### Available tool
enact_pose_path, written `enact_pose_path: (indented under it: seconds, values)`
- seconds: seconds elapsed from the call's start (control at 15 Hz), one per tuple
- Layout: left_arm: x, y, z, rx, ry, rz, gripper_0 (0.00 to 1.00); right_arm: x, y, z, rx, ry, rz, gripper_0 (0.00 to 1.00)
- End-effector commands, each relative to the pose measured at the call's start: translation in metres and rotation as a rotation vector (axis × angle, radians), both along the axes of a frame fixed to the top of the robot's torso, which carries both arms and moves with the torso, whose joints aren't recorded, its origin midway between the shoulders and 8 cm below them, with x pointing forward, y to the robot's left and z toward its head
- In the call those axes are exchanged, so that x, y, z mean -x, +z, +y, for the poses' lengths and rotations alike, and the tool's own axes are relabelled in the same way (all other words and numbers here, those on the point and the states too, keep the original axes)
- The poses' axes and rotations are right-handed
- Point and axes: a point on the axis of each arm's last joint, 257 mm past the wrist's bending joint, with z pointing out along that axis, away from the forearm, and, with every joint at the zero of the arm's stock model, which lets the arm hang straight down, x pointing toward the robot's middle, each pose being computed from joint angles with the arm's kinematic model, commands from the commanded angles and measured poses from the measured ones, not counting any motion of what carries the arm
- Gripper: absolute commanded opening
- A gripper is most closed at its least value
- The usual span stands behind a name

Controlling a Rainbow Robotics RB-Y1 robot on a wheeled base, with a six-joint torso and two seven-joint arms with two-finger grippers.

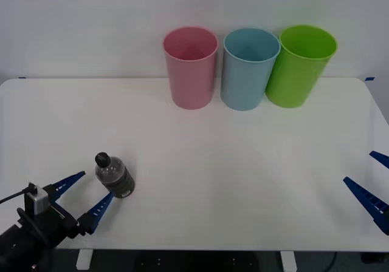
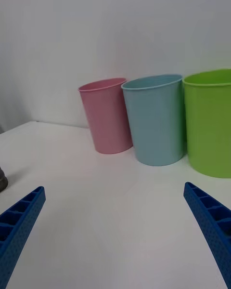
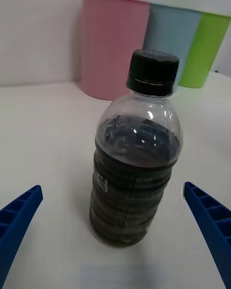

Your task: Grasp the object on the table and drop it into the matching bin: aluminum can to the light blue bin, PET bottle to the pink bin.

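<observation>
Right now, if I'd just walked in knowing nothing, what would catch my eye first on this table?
Probably the three bright bins in a row at the table's far edge: the pink bin, the light blue bin and the green bin. Next, the small PET bottle standing upright near the front left, with the left hand open, its blue fingers either side. The right hand waits open at the right edge.

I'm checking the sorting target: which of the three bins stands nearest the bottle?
The pink bin, leftmost in the row. The light blue bin and green bin stand farther right of the PET bottle, which is by the open left claw.
</observation>
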Motion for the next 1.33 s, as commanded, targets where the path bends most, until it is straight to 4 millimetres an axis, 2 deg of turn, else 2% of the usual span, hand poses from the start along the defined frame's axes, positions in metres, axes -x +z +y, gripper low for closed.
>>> enact_pose_path:
  seconds: [0.07, 0.6, 1.07, 1.13, 1.2, 1.27, 1.33]
  values:
    - [-0.007, 0.0, -0.008, 0.002, -0.013, -0.007, 1.0, 0.0, 0.0, 0.0, 0.0, 0.0, 0.0, 1.0]
    - [-0.031, -0.002, -0.037, 0.005, -0.021, -0.021, 1.0, 0.0, 0.0, 0.0, 0.0, 0.0, 0.0, 1.0]
    - [-0.034, 0.0, -0.039, 0.009, -0.023, -0.026, 1.0, 0.0, 0.0, 0.0, 0.0, 0.0, 0.0, 1.0]
    - [-0.034, 0.0, -0.039, 0.009, -0.023, -0.026, 0.94, 0.0, 0.0, 0.0, 0.0, 0.0, 0.0, 1.0]
    - [-0.034, -0.001, -0.04, 0.004, -0.024, -0.028, 0.39, 0.0, 0.0, 0.0, 0.0, 0.0, 0.0, 1.0]
    - [-0.034, -0.001, -0.04, -0.003, -0.024, -0.032, 0.06, 0.0, 0.0, 0.0, 0.0, 0.0, 0.0, 1.0]
    - [-0.033, -0.001, -0.042, -0.005, -0.03, -0.033, 0.0, 0.0, 0.0, 0.0, 0.0, 0.0, 0.0, 1.0]
